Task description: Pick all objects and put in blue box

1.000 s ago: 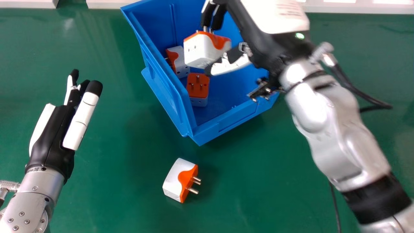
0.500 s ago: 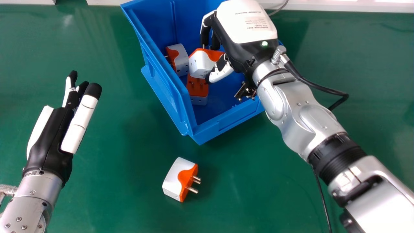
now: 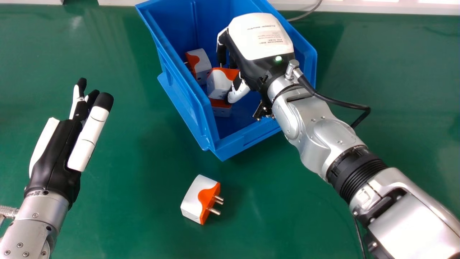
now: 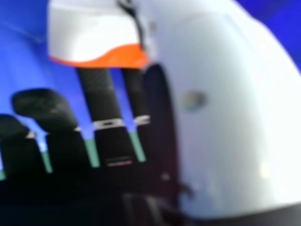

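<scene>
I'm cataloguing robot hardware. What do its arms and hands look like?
The left forearm and right forearm are silver; the right has a ribbed black band. The left hand is black and white, with black fingertips. The right hand has a white printed cover, green light and black wrist cable.

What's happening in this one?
The robot's right hand holds a plug inside the blue box. Two other plugs are already in the box. A fourth plug lies on the table, on the robot's side of the box. The left hand is open and empty over the table.
</scene>
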